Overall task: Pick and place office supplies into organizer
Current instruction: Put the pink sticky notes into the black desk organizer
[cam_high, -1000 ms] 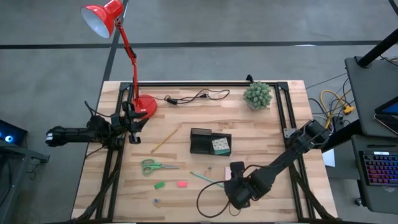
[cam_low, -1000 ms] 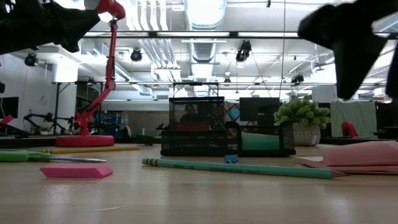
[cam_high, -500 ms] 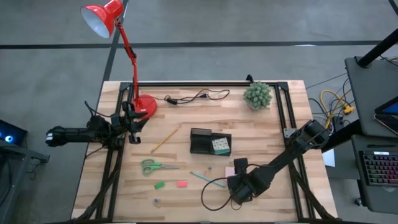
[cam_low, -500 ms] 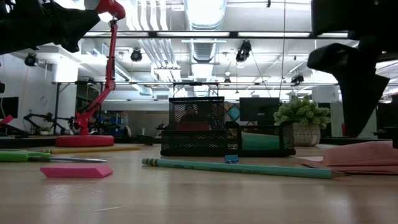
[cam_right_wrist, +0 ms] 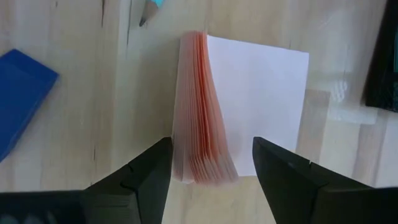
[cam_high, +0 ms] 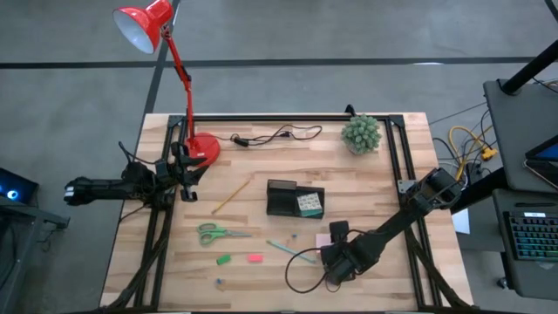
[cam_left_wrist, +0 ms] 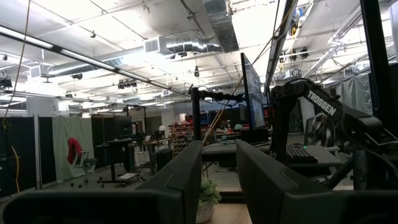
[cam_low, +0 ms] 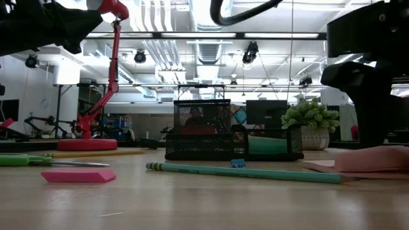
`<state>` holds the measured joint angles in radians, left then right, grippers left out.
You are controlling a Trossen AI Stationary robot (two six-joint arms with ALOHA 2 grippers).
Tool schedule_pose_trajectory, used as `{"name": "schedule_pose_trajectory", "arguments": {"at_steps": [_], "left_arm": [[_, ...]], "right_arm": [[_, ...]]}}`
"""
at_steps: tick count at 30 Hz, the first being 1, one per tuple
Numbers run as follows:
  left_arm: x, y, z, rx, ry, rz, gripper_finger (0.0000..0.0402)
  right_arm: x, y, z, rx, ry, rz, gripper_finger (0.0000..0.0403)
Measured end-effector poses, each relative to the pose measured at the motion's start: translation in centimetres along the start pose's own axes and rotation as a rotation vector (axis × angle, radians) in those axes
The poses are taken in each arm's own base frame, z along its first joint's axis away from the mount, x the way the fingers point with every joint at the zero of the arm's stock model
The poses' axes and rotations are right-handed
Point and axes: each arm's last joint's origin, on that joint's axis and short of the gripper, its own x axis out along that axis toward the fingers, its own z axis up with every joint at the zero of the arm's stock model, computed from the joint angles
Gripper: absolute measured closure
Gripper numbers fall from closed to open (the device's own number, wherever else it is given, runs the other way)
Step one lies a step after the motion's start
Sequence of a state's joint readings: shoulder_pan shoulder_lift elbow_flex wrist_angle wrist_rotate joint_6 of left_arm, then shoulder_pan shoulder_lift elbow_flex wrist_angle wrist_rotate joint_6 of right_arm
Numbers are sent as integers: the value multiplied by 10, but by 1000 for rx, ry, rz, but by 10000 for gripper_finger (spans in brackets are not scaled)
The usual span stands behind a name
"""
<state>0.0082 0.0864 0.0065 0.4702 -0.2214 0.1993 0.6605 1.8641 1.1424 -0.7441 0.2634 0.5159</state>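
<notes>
The pink sticky-note pad (cam_right_wrist: 208, 112) lies flat on the table near its near edge, its sheets fanned at one side. My right gripper (cam_right_wrist: 211, 165) is open and low over the pad (cam_high: 323, 238), one finger on each side of its end; whether they touch it cannot be told. In the low view the gripper (cam_low: 370, 96) stands just above the pad (cam_low: 370, 160). The black organizer (cam_high: 295, 199) sits mid-table with the green-white cube (cam_high: 308, 204) inside. My left gripper (cam_high: 186, 172) waits at the left edge, its fingers a narrow gap apart (cam_left_wrist: 219, 180).
The teal pen (cam_high: 283, 248) and a blue piece (cam_right_wrist: 22, 93) lie just left of the pad. Scissors (cam_high: 218, 233), pencil (cam_high: 229, 198), a green piece (cam_high: 224, 259) and a pink piece (cam_high: 255, 257) lie on the left half. Lamp base (cam_high: 205, 146), cable (cam_high: 275, 135) and plant (cam_high: 361, 133) stand along the far edge.
My right gripper has come down a little to just over the pink pad, shifting slightly toward the table's right, so the pad now shows beside it in the high view. The left arm has kept still.
</notes>
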Motion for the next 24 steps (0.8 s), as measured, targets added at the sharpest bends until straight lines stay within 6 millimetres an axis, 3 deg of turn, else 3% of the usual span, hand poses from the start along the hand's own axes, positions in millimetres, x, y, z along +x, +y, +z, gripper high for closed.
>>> {"name": "schedule_pose_trajectory", "arguments": {"at_steps": [24], "left_arm": [[0,0,0,0,0,0,313]], "right_arm": [[-3,-1,5,-51,-36,-41,188]]}}
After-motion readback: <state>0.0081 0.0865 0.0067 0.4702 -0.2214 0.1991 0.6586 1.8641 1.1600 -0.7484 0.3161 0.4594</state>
